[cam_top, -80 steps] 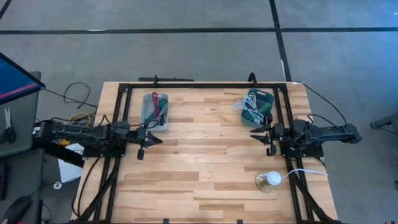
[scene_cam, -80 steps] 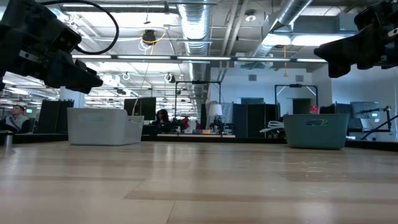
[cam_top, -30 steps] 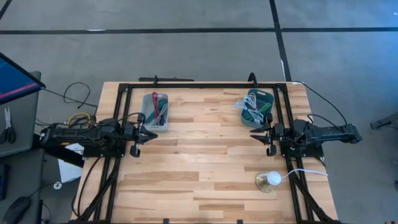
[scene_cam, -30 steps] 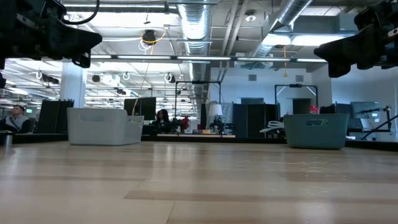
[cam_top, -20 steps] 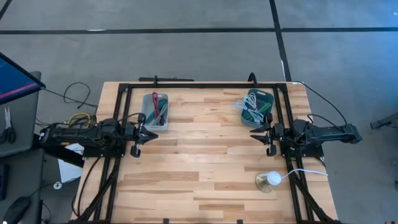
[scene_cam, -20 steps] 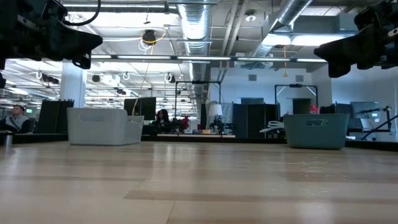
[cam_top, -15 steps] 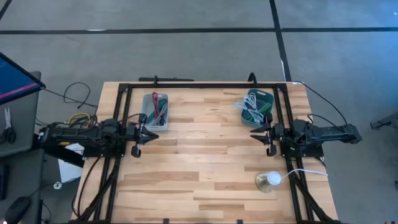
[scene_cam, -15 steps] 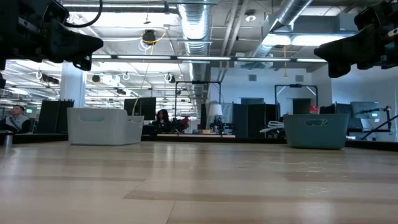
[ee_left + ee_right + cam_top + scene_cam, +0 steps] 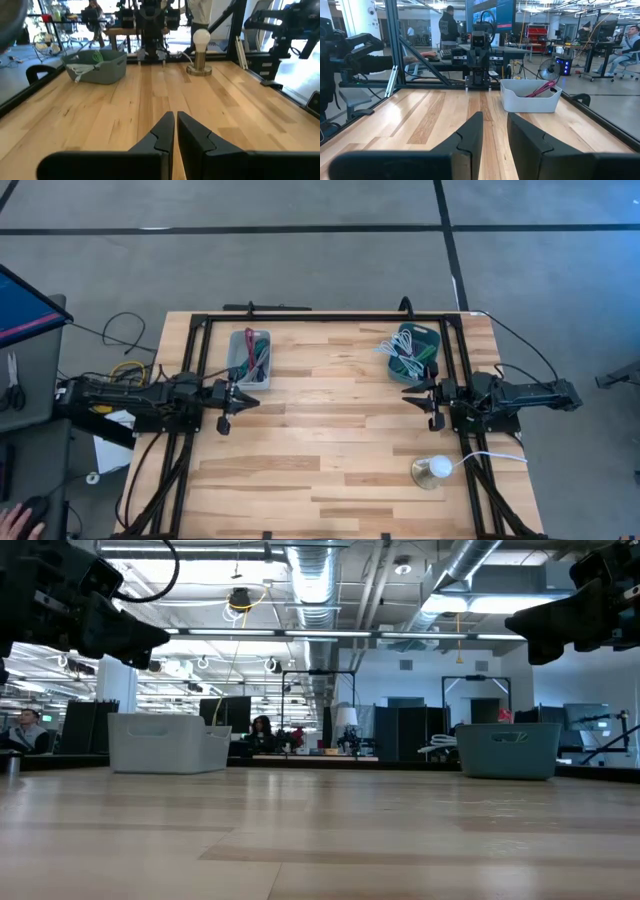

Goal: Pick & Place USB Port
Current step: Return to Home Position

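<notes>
Your left jaws hover pressed together, the gray bin (image 9: pixel 238 360) of cables (image 9: pixel 252 348) just beside them. Your right jaws hang slightly spread, the blue bin (image 9: pixel 432 338), apparently holding white cables (image 9: pixel 395 352), just beside them.

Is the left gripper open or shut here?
Shut. The left gripper shows its fingers nearly touching, nothing between them.

Table (image 9: pixel 330 450): pale wood planks, smooth, satin sheen; my left gripper (image 9: pixel 175 116): dark matt plastic; gray bin (image 9: pixel 529 102) and blue bin (image 9: pixel 107 72): matt plastic; frame (image 9: pixel 330 317): black metal.
</notes>
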Motion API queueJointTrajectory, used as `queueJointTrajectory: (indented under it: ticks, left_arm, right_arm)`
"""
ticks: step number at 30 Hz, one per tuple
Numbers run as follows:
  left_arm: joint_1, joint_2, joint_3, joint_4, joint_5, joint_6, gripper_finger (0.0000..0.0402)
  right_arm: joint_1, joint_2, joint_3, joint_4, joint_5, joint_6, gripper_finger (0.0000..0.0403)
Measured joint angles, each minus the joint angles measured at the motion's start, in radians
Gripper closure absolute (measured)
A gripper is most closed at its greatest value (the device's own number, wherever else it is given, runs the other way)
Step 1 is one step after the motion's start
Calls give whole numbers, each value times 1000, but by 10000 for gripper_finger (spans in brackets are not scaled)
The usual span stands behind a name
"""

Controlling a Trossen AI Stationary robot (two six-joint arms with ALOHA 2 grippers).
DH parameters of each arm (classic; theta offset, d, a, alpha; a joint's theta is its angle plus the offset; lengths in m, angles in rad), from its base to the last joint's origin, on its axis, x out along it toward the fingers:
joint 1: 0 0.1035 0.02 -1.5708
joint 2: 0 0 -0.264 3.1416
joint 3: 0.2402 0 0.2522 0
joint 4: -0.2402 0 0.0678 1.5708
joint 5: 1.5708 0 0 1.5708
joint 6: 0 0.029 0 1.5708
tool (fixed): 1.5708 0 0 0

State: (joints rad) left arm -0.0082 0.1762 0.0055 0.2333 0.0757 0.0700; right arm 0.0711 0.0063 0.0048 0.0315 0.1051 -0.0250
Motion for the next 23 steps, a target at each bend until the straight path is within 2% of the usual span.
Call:
queueJointTrajectory:
  ticks: [23]
  left_arm:
    - [0,167,0,7,0,0,380]
  right_arm:
    - [0,0,0,0,0,0,321]
